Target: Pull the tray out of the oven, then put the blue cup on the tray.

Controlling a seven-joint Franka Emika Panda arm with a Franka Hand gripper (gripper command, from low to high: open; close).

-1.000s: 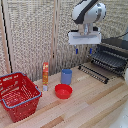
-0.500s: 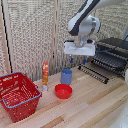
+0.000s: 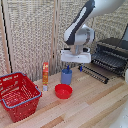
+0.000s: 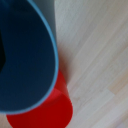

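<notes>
The blue cup (image 3: 66, 76) stands upright on the wooden table, just behind the red bowl (image 3: 63, 91). My gripper (image 3: 68, 65) hangs directly over the cup's rim, its fingers apart and holding nothing. In the wrist view the blue cup (image 4: 25, 55) fills the left part of the picture, very close, with the red bowl (image 4: 47, 107) beside it. The black oven (image 3: 116, 47) stands at the exterior view's right with its door (image 3: 96, 73) folded down. The dark barred tray (image 3: 107, 61) sticks out of the oven's mouth over the door.
A red mesh basket (image 3: 17, 95) stands at the exterior view's left. An orange bottle (image 3: 45, 75) stands upright to the left of the cup. A slatted wall runs behind the table.
My arm has swung from in front of the oven toward the exterior view's left and dropped lower, ending over the blue cup. The cup, bowl and tray have not moved.
</notes>
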